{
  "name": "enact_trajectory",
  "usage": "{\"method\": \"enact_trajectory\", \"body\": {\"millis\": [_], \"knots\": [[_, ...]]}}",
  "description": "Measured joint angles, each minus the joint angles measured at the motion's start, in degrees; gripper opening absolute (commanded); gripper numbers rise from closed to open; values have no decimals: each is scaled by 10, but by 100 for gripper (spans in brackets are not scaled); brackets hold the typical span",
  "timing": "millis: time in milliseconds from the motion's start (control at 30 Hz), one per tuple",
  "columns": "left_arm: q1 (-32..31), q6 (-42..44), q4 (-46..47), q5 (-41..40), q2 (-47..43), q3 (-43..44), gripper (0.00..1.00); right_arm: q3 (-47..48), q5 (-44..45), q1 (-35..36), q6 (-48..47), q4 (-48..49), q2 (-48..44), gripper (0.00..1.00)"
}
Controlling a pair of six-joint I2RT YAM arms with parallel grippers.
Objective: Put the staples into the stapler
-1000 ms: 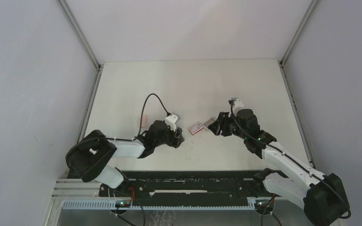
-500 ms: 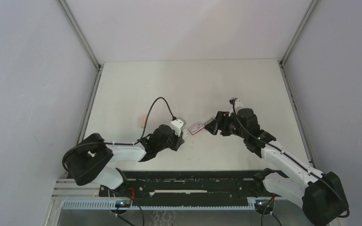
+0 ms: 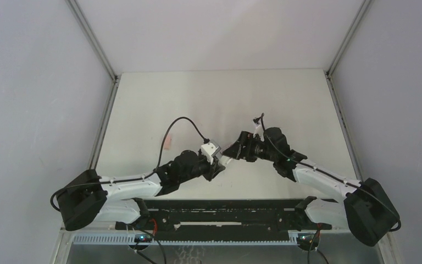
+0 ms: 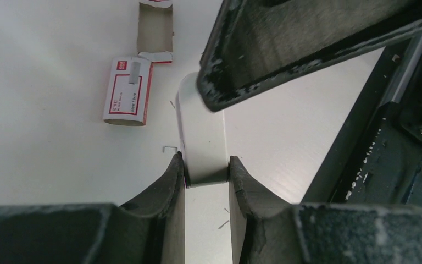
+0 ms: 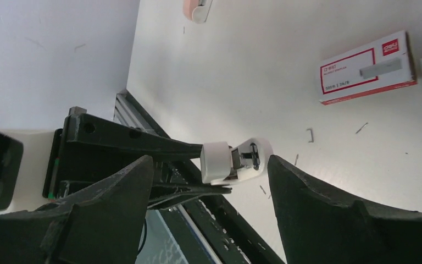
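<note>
My left gripper (image 4: 204, 165) is shut on a small white stapler (image 4: 200, 132) and holds it above the table. In the right wrist view the stapler (image 5: 236, 159) sits between my right gripper's (image 5: 209, 160) wide-open fingers without touching them, its metal inside showing. In the top view the two grippers meet, left (image 3: 218, 161) and right (image 3: 234, 149). The red-and-white staple box (image 5: 367, 69) lies flat on the table; it also shows in the left wrist view (image 4: 127, 91). Its grey tray (image 4: 155, 25) lies pulled out beyond it. I cannot make out staple strips in it.
A pink-and-white object (image 3: 167, 142) lies on the table at the left and shows in the right wrist view (image 5: 196, 8). Loose staples (image 4: 169, 148) are scattered near the box. The black rail (image 3: 220, 212) runs along the table's near edge.
My left arm has reached right with the stapler. My right gripper has moved left to meet it and now hides the staple box in the top view.
</note>
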Motion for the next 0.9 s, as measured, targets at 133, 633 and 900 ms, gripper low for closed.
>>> {"method": "enact_trajectory", "body": {"millis": [133,633,900], "knots": [[-8,-2,-12,-1,-13,0,0,0,4,11,14,8,15,74],[-15,-11,-9,-3,-51,0,0,0,8,33,43,34,36,7],[-14,-15,-21,-14,-64,0,0,0,15,33,60,51,37,13]]}}
